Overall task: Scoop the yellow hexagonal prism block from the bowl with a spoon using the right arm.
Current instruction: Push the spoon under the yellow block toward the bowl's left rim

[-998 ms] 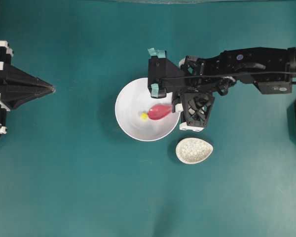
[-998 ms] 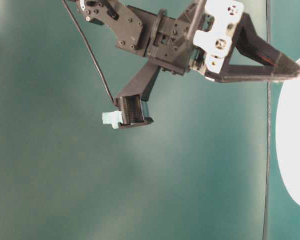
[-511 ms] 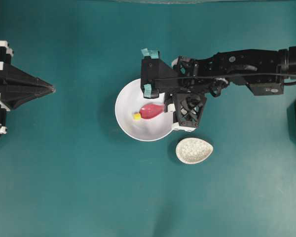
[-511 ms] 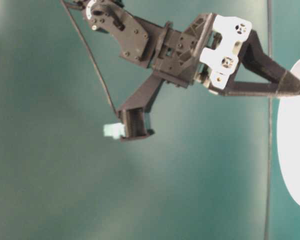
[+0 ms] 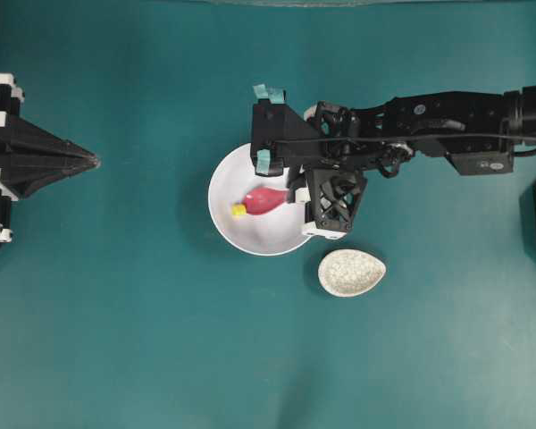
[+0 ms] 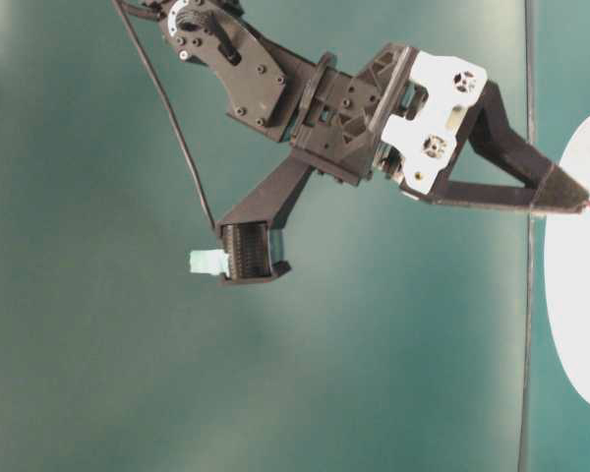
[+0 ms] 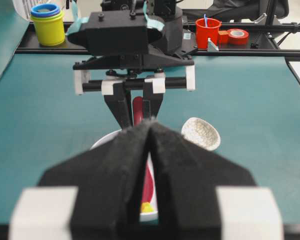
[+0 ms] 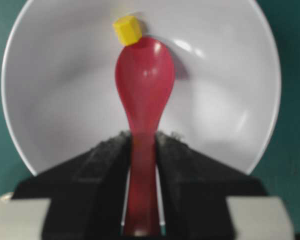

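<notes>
We see the right arm (image 5: 447, 125) stretched in from the right of the overhead view, its wrist angled downward and its camera bracket with teal tape pointing left. The right claw (image 8: 142, 150) has both padded fingers (image 8: 110, 155) pressed against the spoon (image 8: 144, 85) handle, one on each side. The left arm (image 5: 27, 161) sits folded at the left edge, well apart, with the left claw (image 7: 150, 135) closed, fingers together.

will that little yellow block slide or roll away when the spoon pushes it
Probably slides: the block sits at the spoon tip on the bowl's smooth, glossy white surface. Its flat facets should resist rolling, though being tiny it may skid or tumble up the curved wall.
</notes>
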You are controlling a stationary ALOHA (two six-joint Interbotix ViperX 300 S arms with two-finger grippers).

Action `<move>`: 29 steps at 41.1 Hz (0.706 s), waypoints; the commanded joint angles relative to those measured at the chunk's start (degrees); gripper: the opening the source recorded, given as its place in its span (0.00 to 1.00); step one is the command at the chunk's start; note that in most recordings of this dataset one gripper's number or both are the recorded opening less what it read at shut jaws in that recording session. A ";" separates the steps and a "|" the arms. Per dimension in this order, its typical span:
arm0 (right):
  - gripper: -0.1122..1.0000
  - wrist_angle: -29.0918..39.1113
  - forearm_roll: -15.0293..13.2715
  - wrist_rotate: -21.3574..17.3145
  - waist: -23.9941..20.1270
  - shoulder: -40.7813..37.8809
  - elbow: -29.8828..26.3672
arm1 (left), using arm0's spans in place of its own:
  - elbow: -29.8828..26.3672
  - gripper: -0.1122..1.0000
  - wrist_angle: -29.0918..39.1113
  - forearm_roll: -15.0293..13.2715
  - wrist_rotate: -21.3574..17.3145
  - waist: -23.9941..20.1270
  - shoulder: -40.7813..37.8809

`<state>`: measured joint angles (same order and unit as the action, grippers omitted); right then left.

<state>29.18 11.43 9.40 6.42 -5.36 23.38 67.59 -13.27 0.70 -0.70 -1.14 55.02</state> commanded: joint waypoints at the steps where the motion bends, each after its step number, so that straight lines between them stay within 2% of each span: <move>1: 0.31 -1.32 0.44 0.00 -0.26 0.70 -1.41 | -1.67 0.14 -0.70 0.09 0.00 0.00 -0.44; 29: 0.31 -3.43 1.32 0.00 -0.35 0.79 -2.90 | -1.58 0.14 -0.70 0.09 0.00 -0.09 -0.35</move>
<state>26.46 12.30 9.40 6.15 -5.27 21.97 67.59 -13.45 0.70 -0.70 -1.05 55.02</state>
